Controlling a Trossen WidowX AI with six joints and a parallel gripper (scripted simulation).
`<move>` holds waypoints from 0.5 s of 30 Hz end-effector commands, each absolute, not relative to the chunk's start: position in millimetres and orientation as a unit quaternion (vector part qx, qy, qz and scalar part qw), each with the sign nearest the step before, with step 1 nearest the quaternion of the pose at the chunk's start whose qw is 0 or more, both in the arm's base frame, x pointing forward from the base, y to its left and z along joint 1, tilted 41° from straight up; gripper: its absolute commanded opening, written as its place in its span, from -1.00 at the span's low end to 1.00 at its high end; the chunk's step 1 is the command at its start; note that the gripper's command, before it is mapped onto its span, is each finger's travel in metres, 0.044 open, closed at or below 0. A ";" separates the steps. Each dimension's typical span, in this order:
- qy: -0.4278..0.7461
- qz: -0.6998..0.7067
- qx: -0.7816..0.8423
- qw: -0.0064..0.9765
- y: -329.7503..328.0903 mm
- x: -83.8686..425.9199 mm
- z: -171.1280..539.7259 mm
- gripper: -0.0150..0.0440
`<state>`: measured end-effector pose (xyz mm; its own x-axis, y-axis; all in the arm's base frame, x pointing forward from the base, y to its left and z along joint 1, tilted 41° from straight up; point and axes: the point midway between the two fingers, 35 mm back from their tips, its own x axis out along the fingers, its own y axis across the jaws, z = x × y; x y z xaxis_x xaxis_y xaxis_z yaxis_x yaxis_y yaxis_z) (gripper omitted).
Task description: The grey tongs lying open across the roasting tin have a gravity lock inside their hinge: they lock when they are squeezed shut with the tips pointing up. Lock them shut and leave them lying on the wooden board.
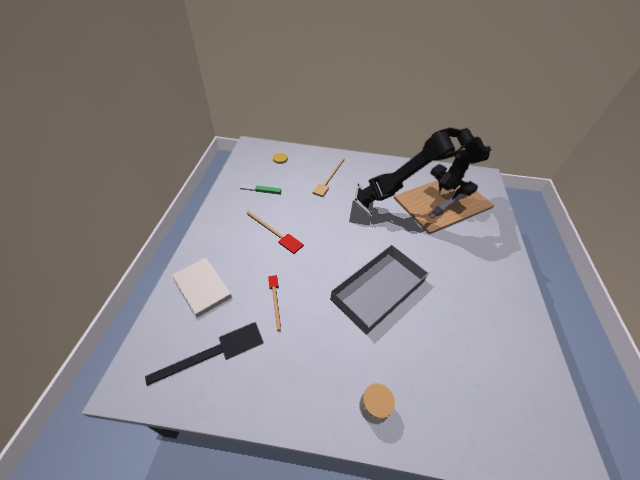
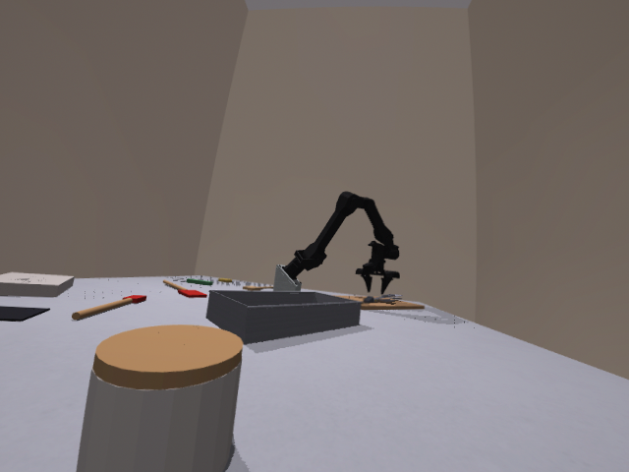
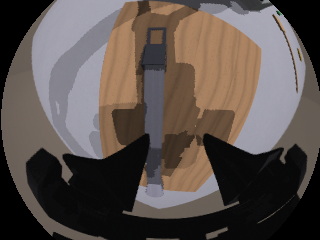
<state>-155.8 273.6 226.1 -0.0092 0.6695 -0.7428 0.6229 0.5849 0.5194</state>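
Note:
The grey tongs [image 1: 441, 210] [image 2: 384, 299] [image 3: 154, 100] lie on the wooden board [image 1: 410, 199] [image 2: 398, 306] [image 3: 225, 75]. Their dark hinge block and small ring are at the top in the wrist view, and the tips reach the board's lower edge there. The arms look close together, one seen over the other; whether the lock inside holds is not visible. My gripper [image 1: 447, 194] [image 2: 375, 292] [image 3: 176, 138] is open and empty, just above the tongs, pointing down. In the wrist view, the left fingertip is close beside the tongs and the right one is farther off.
The empty roasting tin [image 1: 347, 312] [image 2: 305, 324] stands in front of the board. A jar with an orange lid [image 1: 378, 400] [image 2: 169, 350] is near the front edge. Red-headed spatulas, a black turner [image 1: 241, 341] and a pale block [image 1: 201, 285] lie to the left.

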 end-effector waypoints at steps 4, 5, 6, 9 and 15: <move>0.710 0.021 0.455 0.537 273.4 -155.9 226.1 1.00; 0.710 0.021 0.455 0.537 273.4 -155.9 226.1 1.00; 0.711 0.021 0.454 0.537 271.0 -155.3 226.8 1.00; 0.715 0.018 0.449 0.535 250.1 -149.6 231.9 1.00; 0.732 0.004 0.426 0.531 172.7 -112.6 240.6 1.00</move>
